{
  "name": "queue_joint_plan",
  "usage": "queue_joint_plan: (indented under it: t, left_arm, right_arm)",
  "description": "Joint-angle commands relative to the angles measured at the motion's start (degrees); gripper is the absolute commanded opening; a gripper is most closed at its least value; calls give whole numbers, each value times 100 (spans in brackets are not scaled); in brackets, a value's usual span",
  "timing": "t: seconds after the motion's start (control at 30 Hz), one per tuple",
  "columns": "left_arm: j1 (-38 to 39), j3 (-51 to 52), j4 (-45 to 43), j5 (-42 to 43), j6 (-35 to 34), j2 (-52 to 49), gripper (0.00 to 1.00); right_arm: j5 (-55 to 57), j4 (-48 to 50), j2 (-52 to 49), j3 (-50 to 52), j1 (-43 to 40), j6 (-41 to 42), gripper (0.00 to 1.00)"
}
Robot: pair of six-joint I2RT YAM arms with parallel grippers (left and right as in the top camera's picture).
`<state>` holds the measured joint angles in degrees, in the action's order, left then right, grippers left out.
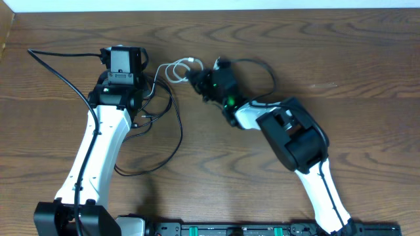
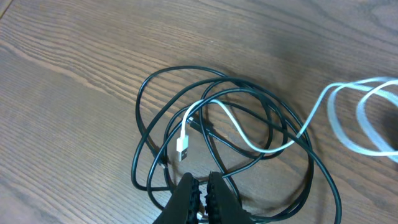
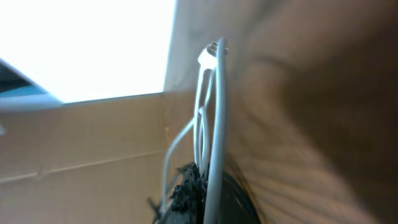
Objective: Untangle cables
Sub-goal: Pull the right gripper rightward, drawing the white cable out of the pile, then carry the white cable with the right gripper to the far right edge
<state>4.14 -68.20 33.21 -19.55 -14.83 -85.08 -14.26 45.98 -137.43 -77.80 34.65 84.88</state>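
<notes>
One white cable lies in loops between the grippers.

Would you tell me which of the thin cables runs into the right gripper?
The thin white cable: its loops reach the right gripper; the thin black cable lies coiled by the left arm.

Our left arm reaches forward from its base, and we see the left pincer angled downward, fingers pressed nearly together. Our right arm bends inward toward the middle, the right pincer turned sideways and clamped on the white cable.
</notes>
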Motion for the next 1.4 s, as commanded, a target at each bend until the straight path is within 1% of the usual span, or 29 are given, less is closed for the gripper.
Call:
queue_joint_plan:
  t: [0.0,0.1,0.2,0.27,0.4,0.57,0.67,0.87,1.07,1.17,1.27,1.37]
  left_arm:
    - [-22,-35,33,50,-31,-55,8]
    - [-22,-35,55,260,-33,-55,8]
    - [-22,-35,59,417,-33,-55,8]
    - [-22,-35,59,476,-39,-55,8]
    - [-22,-35,59,708,-55,-55,8]
    - [-22,-35,61,866,-55,-55,8]
    - [-22,-35,61,868,-57,-55,8]
    - [-22,-35,68,870,-55,-55,8]
    - [-22,-35,197,868,-55,-55,7]
    - [-22,-35,240,870,-57,-55,8]
    - [-22,-35,245,894,-282,-55,8]
    - [-22,-35,208,1130,-374,-57,8]
  right_arm:
    - [-564,374,-92,17,-376,-393,1]
    - [-861,914,-92,17,-684,-186,1]
    - [-1176,1705,-92,17,-1069,459,1]
    - [-1331,2400,-92,17,-1355,903,1]
    - [-1381,3589,-92,17,-1888,1652,1]
    - [-1508,4374,-92,17,-2511,2004,1]
    - [-1727,4433,-92,20,-2874,2186,1]
    - [-2109,4422,-92,17,-3720,2184,1]
    - [-2656,4035,-92,17,-4538,2166,1]
    - [-2979,3777,-92,20,-4924,2024,1]
    - [-3294,3399,-92,20,-5281,1775,1]
    - [-3615,2929,-92,20,-5630,1296,1]
